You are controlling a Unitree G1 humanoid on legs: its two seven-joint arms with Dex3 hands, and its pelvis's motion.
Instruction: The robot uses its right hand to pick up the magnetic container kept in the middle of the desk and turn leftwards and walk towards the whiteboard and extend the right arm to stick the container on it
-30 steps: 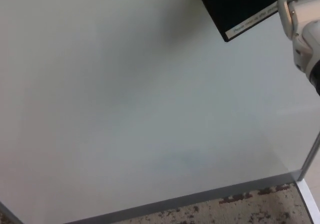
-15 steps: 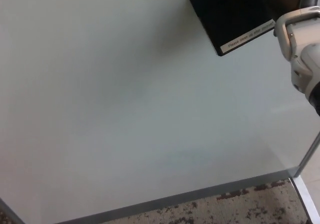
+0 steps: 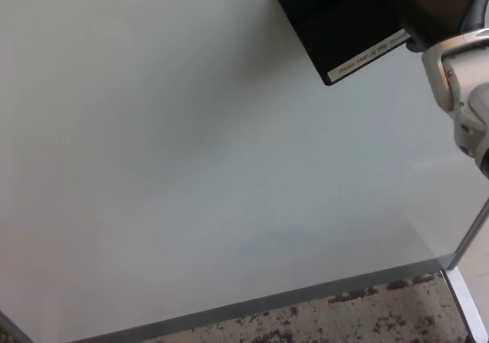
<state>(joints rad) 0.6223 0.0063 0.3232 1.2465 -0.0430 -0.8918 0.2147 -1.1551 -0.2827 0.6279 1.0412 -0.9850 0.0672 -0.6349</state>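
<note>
— Biggest thing?
— Whiteboard, filling nearly everything, grey frame along the bottom, patterned carpet below at 6 o'clock.
— Next?
— Black container at 1 o'clock, flat against the board, white label strip on its lower edge.
— Right hand?
— Dark shape at 2 o'clock, touching the container's right end; fingers impossible to tell. Pale wrist below at 3 o'clock.

At about two o'clock my right arm is showing a pale grey moulded casing with rounded edges, and a dark rounded part above it.
</note>
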